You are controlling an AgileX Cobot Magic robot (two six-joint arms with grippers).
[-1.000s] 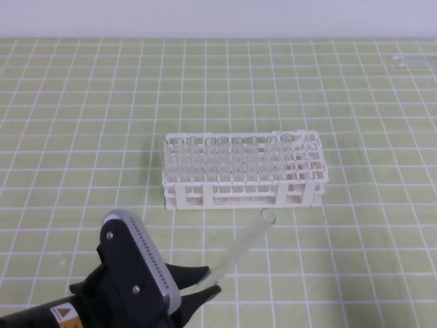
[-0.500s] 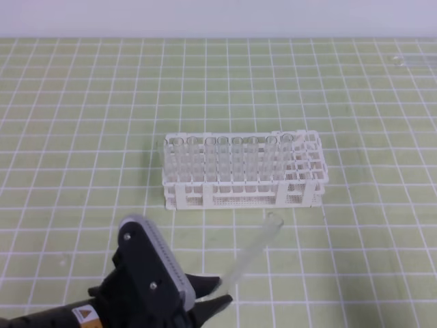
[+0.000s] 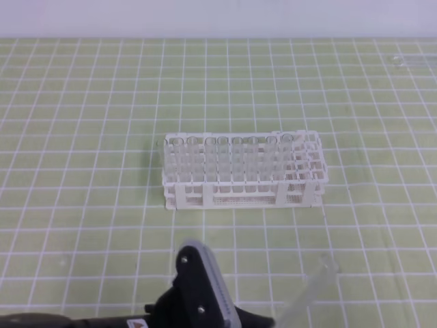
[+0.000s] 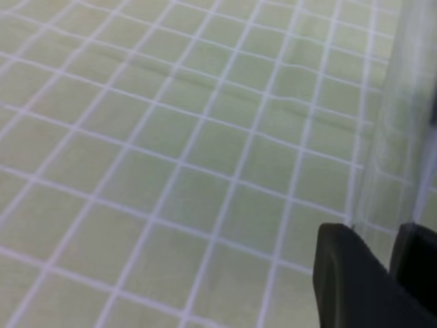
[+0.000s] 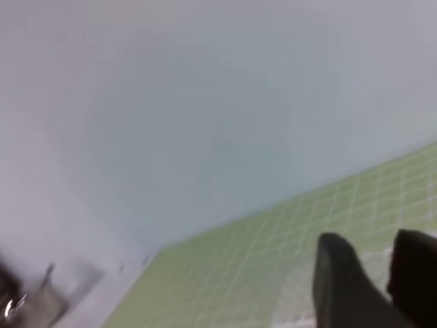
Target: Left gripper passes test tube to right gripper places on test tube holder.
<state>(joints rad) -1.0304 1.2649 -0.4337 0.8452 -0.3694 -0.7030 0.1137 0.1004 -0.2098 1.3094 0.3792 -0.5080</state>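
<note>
stage: handover not done | my left gripper (image 4: 382, 236) jaws pinched the test tube (image 4: 395, 137); my right gripper (image 5: 375, 249) jaws parted, empty | placing in test tube holder (image 3: 242, 197) remained

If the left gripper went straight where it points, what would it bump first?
Probably nothing: the left gripper, shut on the test tube, aims past the right end of the test tube holder, over bare mat. Depth unclear.
</note>
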